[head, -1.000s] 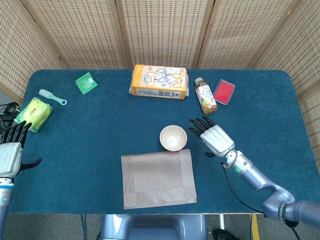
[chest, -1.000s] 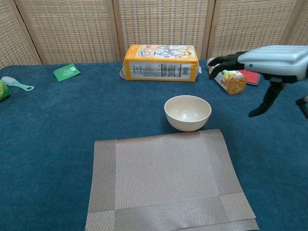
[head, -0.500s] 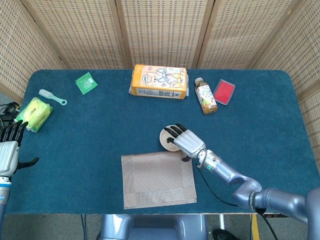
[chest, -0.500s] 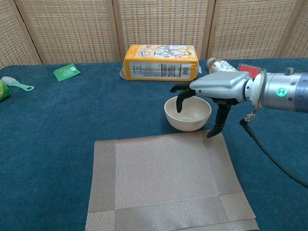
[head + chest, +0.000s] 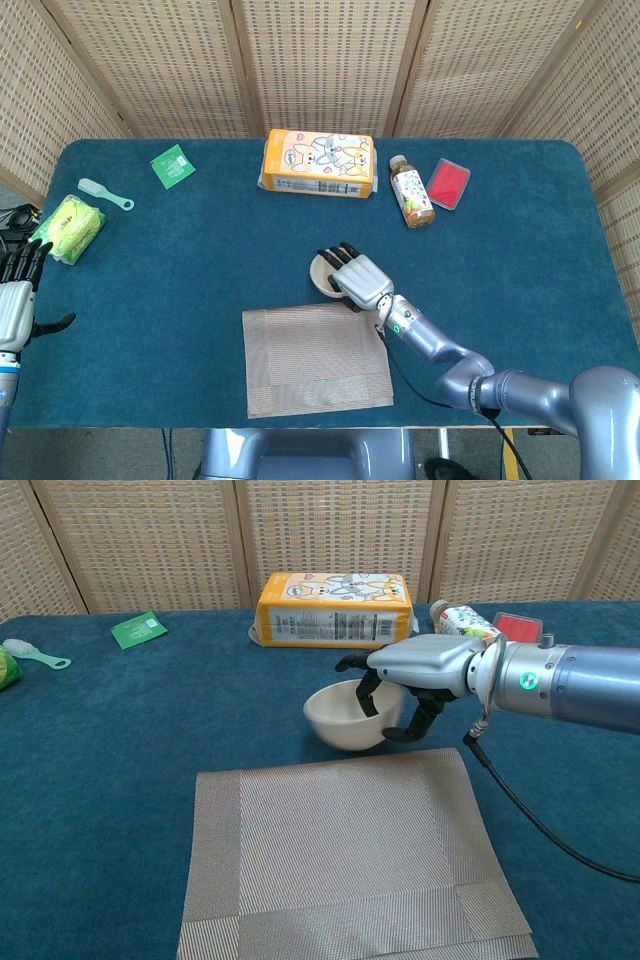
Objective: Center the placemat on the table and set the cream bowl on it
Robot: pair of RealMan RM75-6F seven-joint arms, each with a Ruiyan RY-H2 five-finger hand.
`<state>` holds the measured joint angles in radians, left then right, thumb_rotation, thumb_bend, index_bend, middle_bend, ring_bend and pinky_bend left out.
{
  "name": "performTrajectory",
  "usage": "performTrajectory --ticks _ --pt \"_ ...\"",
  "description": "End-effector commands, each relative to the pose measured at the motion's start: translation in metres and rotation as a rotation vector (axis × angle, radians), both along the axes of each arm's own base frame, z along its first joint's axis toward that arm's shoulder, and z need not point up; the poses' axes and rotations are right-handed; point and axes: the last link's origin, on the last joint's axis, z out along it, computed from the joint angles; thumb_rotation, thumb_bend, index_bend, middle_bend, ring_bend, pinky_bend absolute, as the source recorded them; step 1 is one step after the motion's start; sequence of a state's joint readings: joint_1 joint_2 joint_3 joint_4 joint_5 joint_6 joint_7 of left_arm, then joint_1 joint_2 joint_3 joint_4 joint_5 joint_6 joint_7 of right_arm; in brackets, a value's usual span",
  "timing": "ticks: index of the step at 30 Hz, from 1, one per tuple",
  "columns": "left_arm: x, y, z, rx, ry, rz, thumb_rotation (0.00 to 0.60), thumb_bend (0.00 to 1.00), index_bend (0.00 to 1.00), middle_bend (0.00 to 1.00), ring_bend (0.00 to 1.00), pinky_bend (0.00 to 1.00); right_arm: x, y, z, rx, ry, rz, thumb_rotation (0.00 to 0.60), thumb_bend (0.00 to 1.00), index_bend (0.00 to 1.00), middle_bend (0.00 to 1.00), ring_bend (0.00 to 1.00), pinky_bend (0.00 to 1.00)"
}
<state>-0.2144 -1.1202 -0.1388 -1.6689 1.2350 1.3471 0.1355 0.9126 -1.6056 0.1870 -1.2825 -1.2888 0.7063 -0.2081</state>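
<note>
The cream bowl (image 5: 323, 268) (image 5: 343, 717) sits just beyond the far edge of the grey woven placemat (image 5: 317, 357) (image 5: 350, 855), which lies at the table's front centre. My right hand (image 5: 356, 279) (image 5: 420, 668) grips the bowl's right rim, with fingers curled inside it and the thumb underneath on the outside. The bowl looks tipped slightly away from the hand, which hides most of it in the head view. My left hand (image 5: 14, 300) hovers at the table's far left edge, fingers apart and holding nothing.
An orange tissue pack (image 5: 318, 163) (image 5: 333, 608) stands at the back centre. To its right lie a drink bottle (image 5: 411, 190) (image 5: 463, 620) and a red case (image 5: 448, 183). A green packet (image 5: 173, 165), a pale scoop (image 5: 104, 194) and a yellow-green pack (image 5: 68, 227) lie at the left.
My right hand swung left from beside the bowl, came down over it and closed on its rim. The bowl slid a little to the left and tilted. The left hand barely moved.
</note>
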Motion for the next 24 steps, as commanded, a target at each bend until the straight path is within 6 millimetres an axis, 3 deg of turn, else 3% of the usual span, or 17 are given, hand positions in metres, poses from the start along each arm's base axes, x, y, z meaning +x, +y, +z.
performTrajectory --ticks 1,5,9,13,17,18,24 --pt "0.000 0.000 0.000 0.001 -0.001 0.000 0.600 0.00 0.00 0.00 0.00 0.00 0.001 -0.001 0.002 -0.011 -0.039 -0.015 0.600 0.62 0.68 0.00 0.00 0.00" --pt "0.000 0.000 0.001 0.000 -0.003 -0.002 0.600 0.00 0.00 0.00 0.00 0.00 -0.004 -0.005 0.017 -0.047 -0.085 -0.030 0.600 0.62 0.69 0.00 0.00 0.00" --pt "0.001 0.000 0.000 -0.005 -0.002 -0.005 0.600 0.00 0.00 0.00 0.00 0.00 -0.020 -0.012 0.044 -0.113 -0.133 -0.072 0.600 0.62 0.70 0.00 0.00 0.00" --pt "0.003 -0.002 -0.002 -0.013 0.001 -0.014 0.600 0.00 0.00 0.00 0.00 0.00 -0.059 -0.021 0.085 -0.212 -0.154 -0.157 0.600 0.62 0.70 0.00 0.00 0.00" --pt "0.005 -0.004 -0.003 -0.012 0.000 -0.021 0.600 0.00 0.00 0.00 0.00 0.00 -0.093 -0.024 0.110 -0.277 -0.156 -0.220 0.600 0.62 0.70 0.00 0.00 0.00" --pt "0.007 -0.005 -0.003 -0.012 -0.004 -0.028 0.600 0.00 0.00 0.00 0.00 0.00 -0.121 -0.022 0.123 -0.315 -0.158 -0.289 0.600 0.62 0.70 0.00 0.00 0.00" --pt "0.013 -0.006 -0.007 -0.025 -0.001 -0.048 0.600 0.00 0.00 0.00 0.00 0.00 -0.175 -0.009 0.130 -0.331 -0.106 -0.360 0.600 0.62 0.70 0.00 0.00 0.00"
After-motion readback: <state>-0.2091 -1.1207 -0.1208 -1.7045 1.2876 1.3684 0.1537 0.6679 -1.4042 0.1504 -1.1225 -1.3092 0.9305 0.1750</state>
